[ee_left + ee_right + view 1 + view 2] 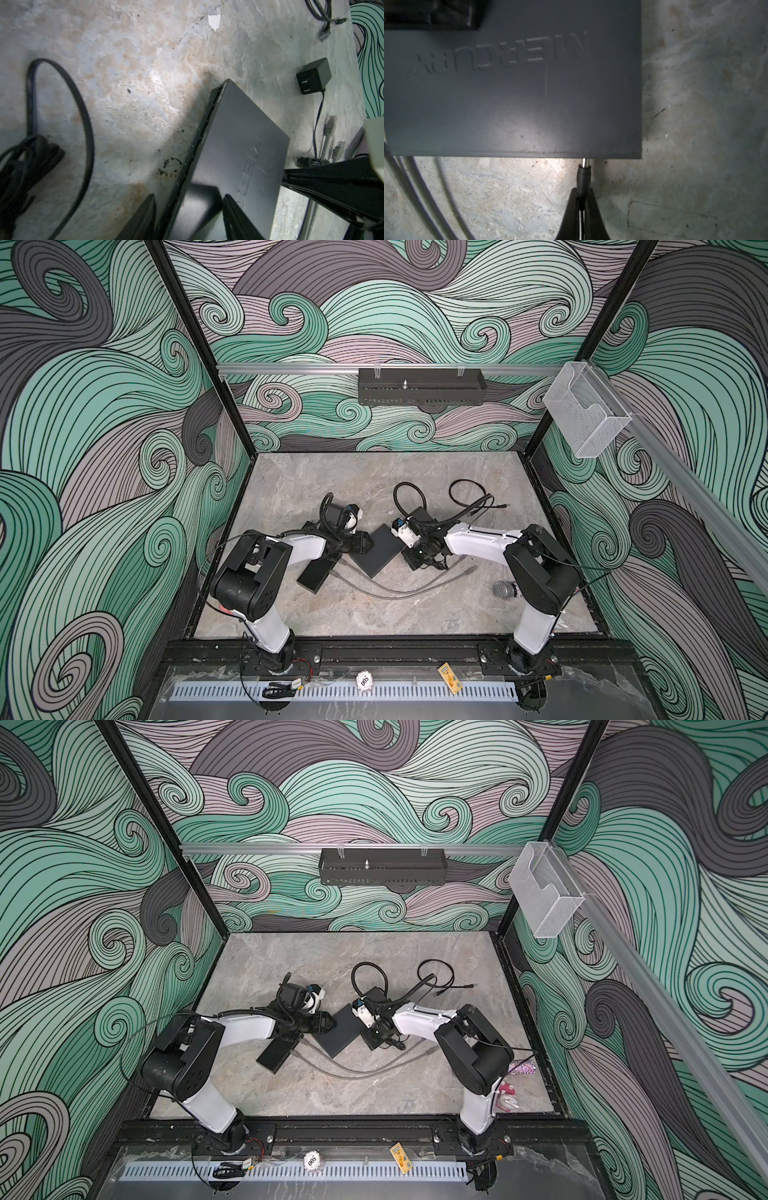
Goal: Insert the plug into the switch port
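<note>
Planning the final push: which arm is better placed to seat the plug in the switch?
Right. The right gripper has the plug pinched in its jaws, metal tip at the edge of the switch, roughly square to it. The left gripper only straddles the switch's corner, seemingly steadying it.

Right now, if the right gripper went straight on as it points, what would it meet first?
The switch, at its near edge. The plug pinched in the right gripper has its metal tip at that edge, probably at the port, which is hidden.

Left arm [301, 549]: elbow raised, forearm reaching inward; left gripper [189, 209] low, jaws half-spread. Right arm [478, 540]: mirrored pose; right gripper [581, 196] low, jaws pinched nearly together.
</note>
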You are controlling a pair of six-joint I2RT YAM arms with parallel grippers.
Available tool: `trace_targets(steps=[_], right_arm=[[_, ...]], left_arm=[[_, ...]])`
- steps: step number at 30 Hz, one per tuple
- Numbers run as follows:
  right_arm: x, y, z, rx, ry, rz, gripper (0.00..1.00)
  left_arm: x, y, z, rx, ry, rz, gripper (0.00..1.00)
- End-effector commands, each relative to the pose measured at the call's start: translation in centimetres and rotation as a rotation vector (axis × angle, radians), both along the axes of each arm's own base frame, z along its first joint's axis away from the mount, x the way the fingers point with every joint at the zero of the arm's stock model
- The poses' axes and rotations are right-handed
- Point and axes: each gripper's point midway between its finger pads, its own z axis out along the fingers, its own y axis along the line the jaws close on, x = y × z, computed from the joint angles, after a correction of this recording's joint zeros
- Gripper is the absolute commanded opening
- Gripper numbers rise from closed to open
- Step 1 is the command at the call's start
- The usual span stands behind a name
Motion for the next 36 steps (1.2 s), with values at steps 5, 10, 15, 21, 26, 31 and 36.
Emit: trace_targets(steps=[5, 10, 15, 21, 26, 31, 36], right_arm=[[1.1, 0.4, 0.8, -0.006, -0.060, 0.019, 0.00], [1.4, 0.6, 0.6, -0.009, -0.069, 0.032, 0.00], [1.4, 0.6, 0.2, -0.015, -0.068, 0.045, 0.00], [1.4, 1.0, 0.0, -0.003, -0.063, 0.064, 0.00], [1.5, 1.0, 0.0, -0.007, -0.070, 0.072, 0.00], [1.6, 1.0, -0.1, -0.011, -0.076, 0.083, 0.00], [2.5, 0.6, -0.1, -0.050, -0.111, 0.084, 0.00]], left_arm=[[-0.7, -0.6, -0.6, -0.004, 0.038, -0.037, 0.53], [-0.6, -1.0, -0.4, -0.017, 0.033, -0.056, 0.53], [0.1, -2.5, 0.4, -0.065, 0.002, -0.134, 0.53], [1.2, -4.4, 0.7, -0.119, 0.011, -0.241, 0.52], [1.6, -5.2, 0.2, -0.164, 0.024, -0.300, 0.49], [1.3, -5.6, -0.1, -0.199, 0.053, -0.330, 0.42], [0.7, -5.7, -0.3, -0.219, 0.073, -0.350, 0.41]])
